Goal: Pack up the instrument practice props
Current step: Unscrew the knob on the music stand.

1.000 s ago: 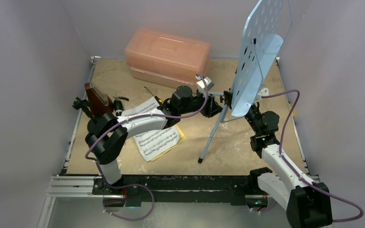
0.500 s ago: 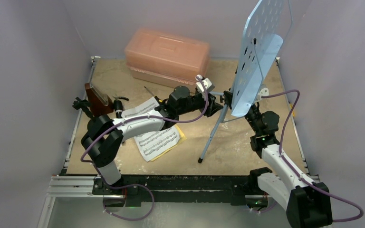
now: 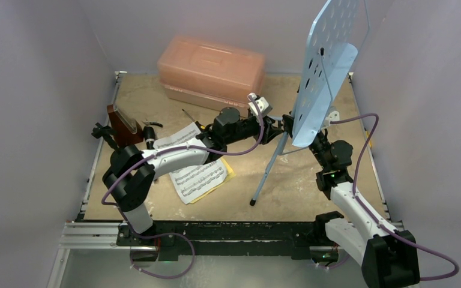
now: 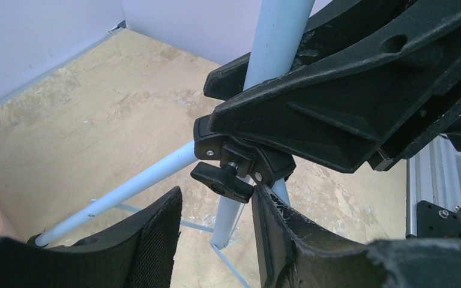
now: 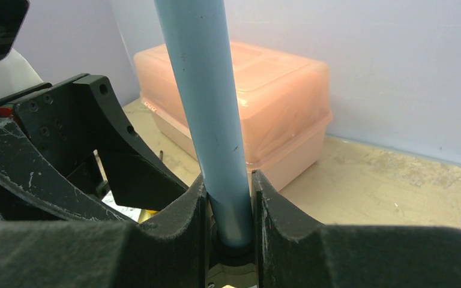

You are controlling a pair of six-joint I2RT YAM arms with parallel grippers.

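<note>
**Stand pole gripped from the right, left fingers at the knob**

The light-blue music stand [image 3: 327,66], a flat perforated desk on a smooth round tube above thin tripod legs, stood at about 3 o'clock from the table's middle. Its desk tilted up toward 1 o'clock. The right gripper [image 5: 228,201] was clamped on the tube, one rough black padded finger pressed against each side.

Lower on the tube sat a black plastic collar with a small wing-shaped knob [image 4: 223,181]. The left gripper [image 4: 216,207] reached in from 9 o'clock with its scuffed, mesh-textured fingers apart. The knob lay between the tips. One tip was at the knob's end, and a gap showed on the other side.

White sheet-music pages [image 3: 197,175], printed with staves, lay flat over a yellow sheet at about 8 o'clock, partly under the left arm. The brown wooden pyramid metronome [image 3: 123,126] stood upright near the 9 o'clock edge. A large translucent pink plastic case [image 3: 210,66], box-shaped with rounded corners and its lid shut, sat at 12 o'clock against the back wall. The table [image 3: 312,192] had a mottled tan, worn-looking surface.
</note>
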